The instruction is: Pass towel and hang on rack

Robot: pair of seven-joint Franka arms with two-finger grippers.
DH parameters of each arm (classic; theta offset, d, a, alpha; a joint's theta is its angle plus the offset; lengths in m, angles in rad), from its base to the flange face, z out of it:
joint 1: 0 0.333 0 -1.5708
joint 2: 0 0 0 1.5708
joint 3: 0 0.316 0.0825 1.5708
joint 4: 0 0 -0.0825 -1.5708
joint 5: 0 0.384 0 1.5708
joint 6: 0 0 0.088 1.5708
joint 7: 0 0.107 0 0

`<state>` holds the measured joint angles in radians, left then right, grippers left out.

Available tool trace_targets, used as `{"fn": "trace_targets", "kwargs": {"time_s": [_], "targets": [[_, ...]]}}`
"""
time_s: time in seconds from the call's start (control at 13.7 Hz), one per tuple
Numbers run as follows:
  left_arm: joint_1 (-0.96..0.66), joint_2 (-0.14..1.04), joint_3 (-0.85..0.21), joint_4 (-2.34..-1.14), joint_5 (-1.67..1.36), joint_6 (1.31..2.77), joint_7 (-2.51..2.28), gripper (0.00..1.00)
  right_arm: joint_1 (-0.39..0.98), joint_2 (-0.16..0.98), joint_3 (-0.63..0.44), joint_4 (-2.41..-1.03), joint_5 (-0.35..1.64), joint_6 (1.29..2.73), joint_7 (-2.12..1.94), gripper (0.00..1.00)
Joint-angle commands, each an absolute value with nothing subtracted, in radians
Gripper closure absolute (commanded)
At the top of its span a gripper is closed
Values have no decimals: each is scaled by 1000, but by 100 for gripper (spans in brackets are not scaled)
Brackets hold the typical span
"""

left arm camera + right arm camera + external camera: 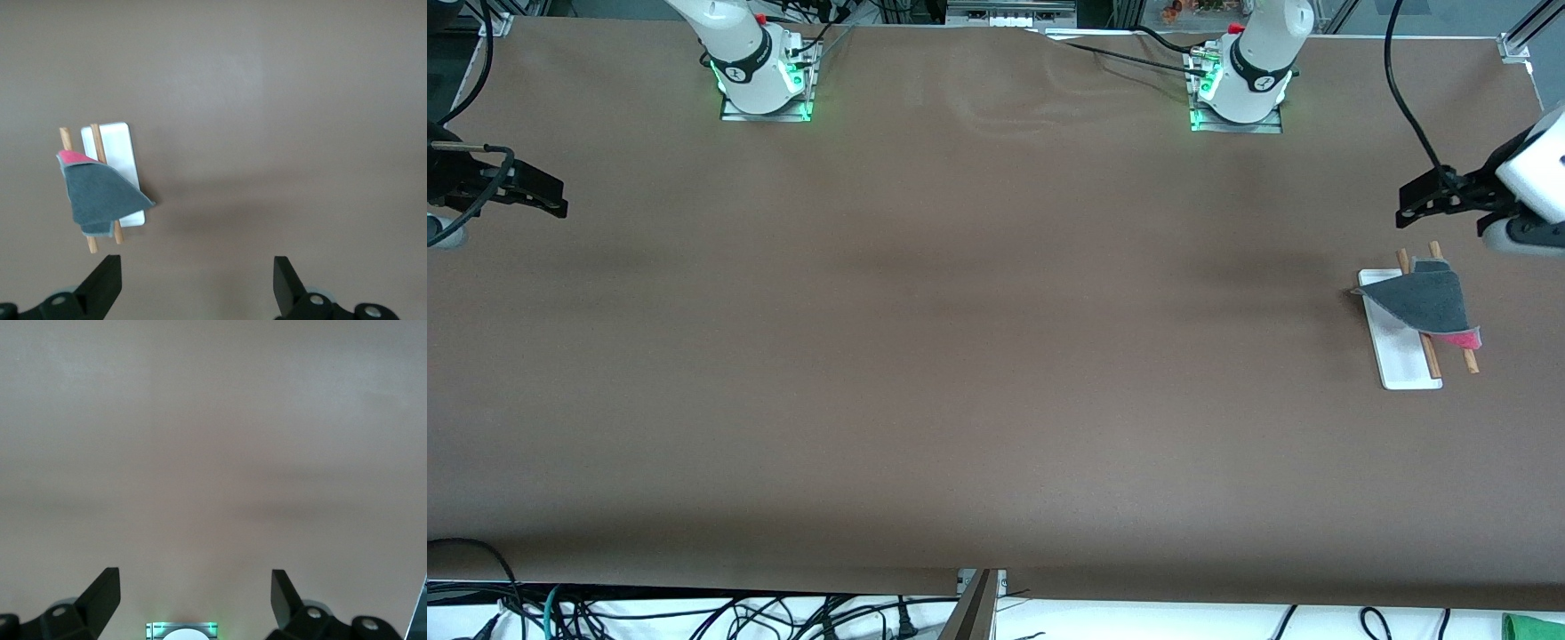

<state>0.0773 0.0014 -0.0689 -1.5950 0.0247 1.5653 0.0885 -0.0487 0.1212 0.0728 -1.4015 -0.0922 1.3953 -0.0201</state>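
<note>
Just below my left end effector (1414, 206), which hangs wide and empty, the towel (1427, 300) already drapes over the rack (1403, 356) rods, grey face up. I judge it sits skewed, bunched toward one rod end, so it may slide off. My right end effector (551, 197) waits wide over bare table (960, 356).

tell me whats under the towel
The towel lies draped over the rack: its two wooden rods and part of the white base run beneath it. The rods' middle stretch and whatever joins them are covered, so they cannot be seen.
</note>
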Motion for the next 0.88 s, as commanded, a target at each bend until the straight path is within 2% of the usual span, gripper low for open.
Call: {"fn": "trace_targets", "kwargs": {"time_s": [0.0,0.8], "targets": [[77,-77,-67,-1701,2,1655,77,0,-51,117,78,-1401,-100,1394,-25,0],[35,-97,-64,-1730,-14,1632,81,0,-51,115,75,-1401,-91,1394,-18,0]]}}
